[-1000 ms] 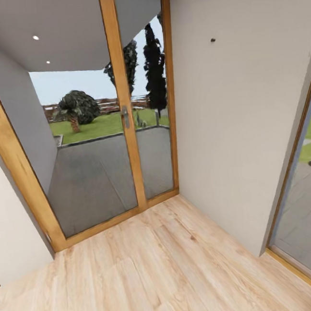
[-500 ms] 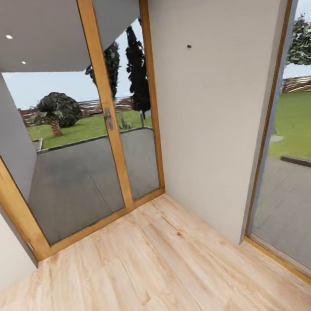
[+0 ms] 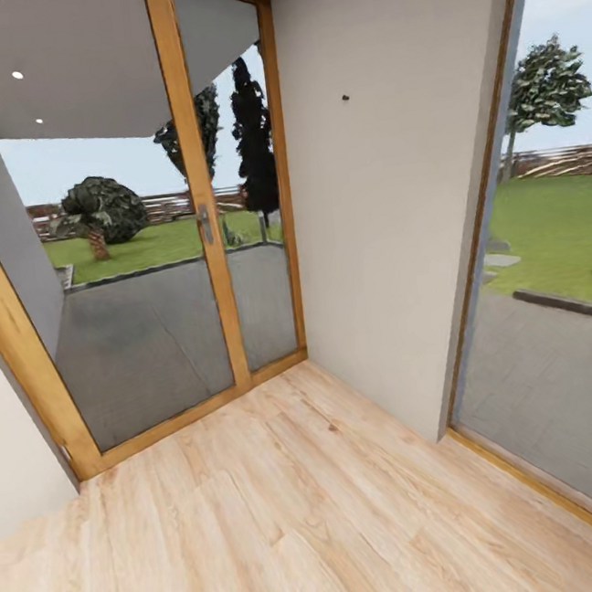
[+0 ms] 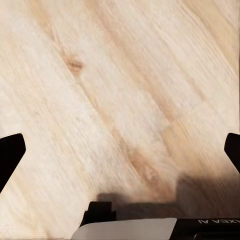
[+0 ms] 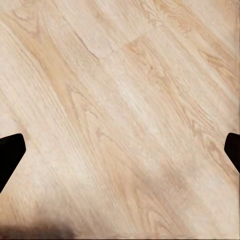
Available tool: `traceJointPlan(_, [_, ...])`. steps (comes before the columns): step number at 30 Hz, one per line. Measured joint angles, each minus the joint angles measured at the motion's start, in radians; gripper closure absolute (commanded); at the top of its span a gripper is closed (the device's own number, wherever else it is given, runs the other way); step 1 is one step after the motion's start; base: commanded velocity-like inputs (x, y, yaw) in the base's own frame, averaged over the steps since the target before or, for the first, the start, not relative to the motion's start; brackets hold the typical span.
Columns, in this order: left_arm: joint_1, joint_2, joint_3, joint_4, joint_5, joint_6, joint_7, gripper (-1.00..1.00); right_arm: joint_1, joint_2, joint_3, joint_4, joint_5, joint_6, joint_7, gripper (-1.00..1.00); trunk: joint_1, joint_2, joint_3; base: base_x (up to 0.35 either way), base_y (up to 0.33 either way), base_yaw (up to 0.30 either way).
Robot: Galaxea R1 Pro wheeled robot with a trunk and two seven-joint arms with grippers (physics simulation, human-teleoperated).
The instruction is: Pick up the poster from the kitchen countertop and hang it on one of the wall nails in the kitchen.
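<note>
A wall nail [image 3: 345, 98] shows as a tiny dark dot high on the plain light-grey wall [image 3: 390, 230] ahead, in the head view. The poster and the kitchen countertop are out of view. In the left wrist view my left gripper [image 4: 120, 152] is open, its two black fingertips [image 4: 10, 155] far apart at the picture's edges, with only wooden floor between them. In the right wrist view my right gripper [image 5: 120, 152] is open the same way over the floor, holding nothing.
A wood-framed glass door [image 3: 205, 224] with a metal handle stands left of the nail wall, looking onto a terrace. A tall glass pane [image 3: 552, 285] fills the right side. Light wooden floor [image 3: 294, 517] stretches up to the wall. A white wall corner [image 3: 11, 457] juts in at the left.
The whole head view has shifted: the camera has turned to the right, so the door and the nail sit further left and more of the right glass pane shows.
</note>
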Motion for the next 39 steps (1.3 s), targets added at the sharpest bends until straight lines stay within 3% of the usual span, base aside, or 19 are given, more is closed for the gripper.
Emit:
traceJointPlan(12, [0.000,0.000,-0.001,0.001,-0.001,0.000,0.000,-1.00,0.000,0.001,-0.001,0.000,-0.002,0.001,0.000,-1.00,0.000,0.000,0.000,-0.097,0.036,-0.272])
traceJointPlan(25, [0.000,0.000,-0.001,0.006,-0.001,0.000,0.000,-1.00,0.000,0.000,-0.004,0.000,-0.002,0.001,-0.001,-1.00,0.000,0.000,0.000,-0.190,0.197,-0.054])
traceJointPlan(39, [0.000,0.000,-0.002,0.009,-0.003,-0.024,0.001,-1.00,0.000,0.000,-0.006,0.000,-0.003,0.002,-0.001,-1.00,0.000,0.000,0.000,-0.158,0.111,-0.274])
